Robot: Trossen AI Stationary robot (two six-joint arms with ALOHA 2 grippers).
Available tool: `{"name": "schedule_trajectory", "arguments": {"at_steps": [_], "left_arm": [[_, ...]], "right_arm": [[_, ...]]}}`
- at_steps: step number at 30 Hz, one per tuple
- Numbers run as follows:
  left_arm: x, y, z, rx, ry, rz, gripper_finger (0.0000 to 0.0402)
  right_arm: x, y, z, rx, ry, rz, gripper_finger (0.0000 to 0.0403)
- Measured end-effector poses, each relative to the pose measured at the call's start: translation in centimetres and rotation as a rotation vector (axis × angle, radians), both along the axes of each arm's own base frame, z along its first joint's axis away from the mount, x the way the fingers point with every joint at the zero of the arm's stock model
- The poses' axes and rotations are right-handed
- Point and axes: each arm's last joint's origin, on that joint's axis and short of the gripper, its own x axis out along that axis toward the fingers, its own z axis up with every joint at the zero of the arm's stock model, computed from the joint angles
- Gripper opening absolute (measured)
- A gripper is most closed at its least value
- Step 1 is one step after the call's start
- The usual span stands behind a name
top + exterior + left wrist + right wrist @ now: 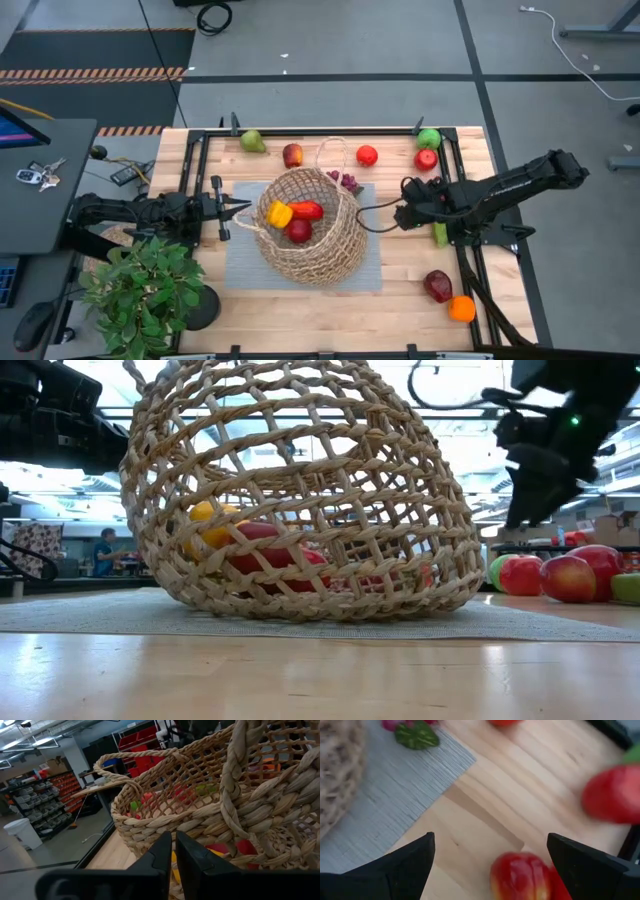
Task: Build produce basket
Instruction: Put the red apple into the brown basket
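From overhead I see the basket standing on its grey mat, rim against my left gripper, whose fingers are pinched shut at the weave. My right gripper hangs spread and empty beside the basket's other side. Only its wrist view shows a red apple between the fingers; overhead shows the yellow pepper inside the basket.

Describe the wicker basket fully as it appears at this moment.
The round, open-weave tan wicker basket stands on its base on the grey woven mat, mouth facing up beside the left gripper, whose shut fingers sit at its rim. Thin loop handles show. Inside lie a yellow pepper, a red pepper and a dark red piece.
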Motion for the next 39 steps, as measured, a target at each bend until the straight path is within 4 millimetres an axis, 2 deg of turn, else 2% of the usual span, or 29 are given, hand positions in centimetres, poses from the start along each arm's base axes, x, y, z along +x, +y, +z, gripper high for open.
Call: {"name": "schedule_trajectory", "arguments": {"at_steps": [5,11,15,24,30,39], "left_arm": [[0.0,0.0,0.0,0.000,0.000,0.000,0.0032],[0.0,0.0,0.0,0.000,0.000,0.000,0.0035],[0.0,0.0,0.0,0.000,0.000,0.000,0.0030],[0.0,0.0,0.0,0.000,0.000,0.000,0.0033],[0.0,0.0,0.0,0.000,0.000,0.000,0.0035],[0.0,0.0,0.0,0.000,0.000,-0.001,0.0028]], "right_arm": [[-0.3,0.6,-1.4,-0.004,-0.036,-0.109,0.0388],[-0.1,1.5,-2.0,-0.105,-0.114,-0.179,0.0385],[0.1,2.0,-2.6,-0.107,-0.129,-0.213,0.0379],[-0.6,2.2,-4.1,-0.128,0.098,-0.244,0.0366],[-0.5,2.2,-4.6,-0.147,0.154,-0.225,0.0364],[-1.2,2.0,-6.5,-0.092,0.169,-0.222,0.0362]]}}
